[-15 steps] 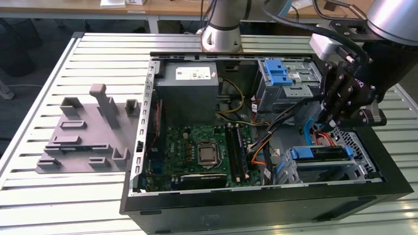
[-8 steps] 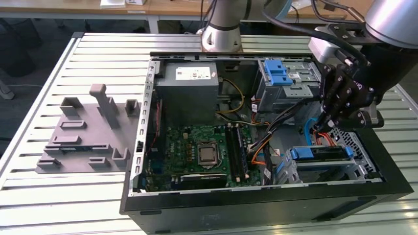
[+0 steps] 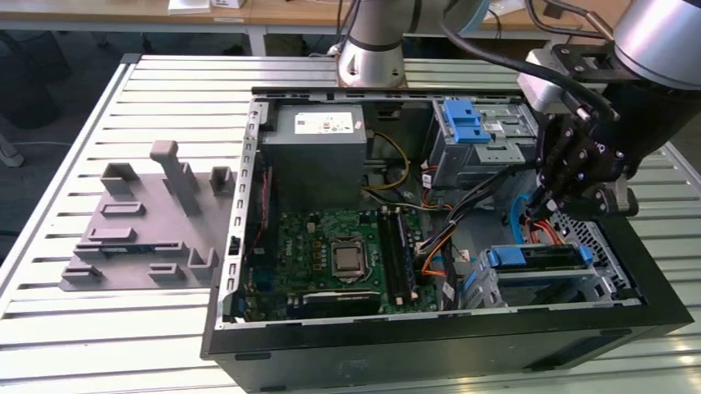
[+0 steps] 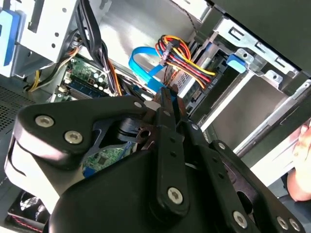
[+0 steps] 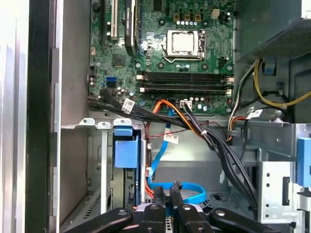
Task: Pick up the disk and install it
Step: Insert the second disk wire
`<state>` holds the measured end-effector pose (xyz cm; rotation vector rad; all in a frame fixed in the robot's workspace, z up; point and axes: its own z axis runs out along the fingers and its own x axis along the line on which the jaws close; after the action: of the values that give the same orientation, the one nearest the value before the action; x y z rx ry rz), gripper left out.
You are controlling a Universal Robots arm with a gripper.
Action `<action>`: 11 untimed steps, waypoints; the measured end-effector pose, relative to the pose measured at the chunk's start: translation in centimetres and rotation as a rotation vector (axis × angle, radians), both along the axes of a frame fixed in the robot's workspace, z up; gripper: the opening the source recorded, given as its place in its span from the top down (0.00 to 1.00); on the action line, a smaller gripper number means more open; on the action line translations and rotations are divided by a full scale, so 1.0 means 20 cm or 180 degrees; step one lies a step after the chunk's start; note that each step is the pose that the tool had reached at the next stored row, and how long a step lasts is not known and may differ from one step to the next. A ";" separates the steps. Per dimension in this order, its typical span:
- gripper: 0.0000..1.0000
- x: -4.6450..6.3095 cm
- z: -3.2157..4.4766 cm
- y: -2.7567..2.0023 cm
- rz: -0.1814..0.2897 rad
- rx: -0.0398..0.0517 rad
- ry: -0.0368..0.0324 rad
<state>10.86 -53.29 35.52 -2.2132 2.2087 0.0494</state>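
The disk (image 3: pixel 534 257), framed by blue plastic rails, lies in the lower drive cage at the front of the open computer case, on the exterior view's right. Its blue rail end shows in both wrist views (image 5: pixel 125 147) (image 4: pixel 237 62). My gripper (image 3: pixel 556 205) hangs inside the case just above and behind the disk, not touching it. In both wrist views the black fingers (image 5: pixel 159 193) stand close together with something small held between them, so the gripper (image 5: pixel 167 191) (image 4: pixel 170 99) is not quite shut. A blue flat cable (image 5: pixel 181 193) runs right behind the fingertips.
The green motherboard (image 3: pixel 334 250) fills the case floor, with a grey power-supply box (image 3: pixel 318 156) at the back. An upper drive cage with a blue latch (image 3: pixel 469 123) stands beside my gripper. Bundled cables (image 5: pixel 214 141) cross near the cage. A grey fixture (image 3: pixel 148 226) lies on the slatted table.
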 end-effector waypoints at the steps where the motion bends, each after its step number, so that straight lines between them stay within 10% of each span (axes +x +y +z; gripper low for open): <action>1: 0.84 0.00 -0.003 -0.005 0.0002 -0.0001 -0.0002; 11: 0.84 -0.01 -0.037 -0.042 0.0040 -0.0005 -0.0015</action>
<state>10.74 -54.12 34.77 -2.2260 2.1933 0.0427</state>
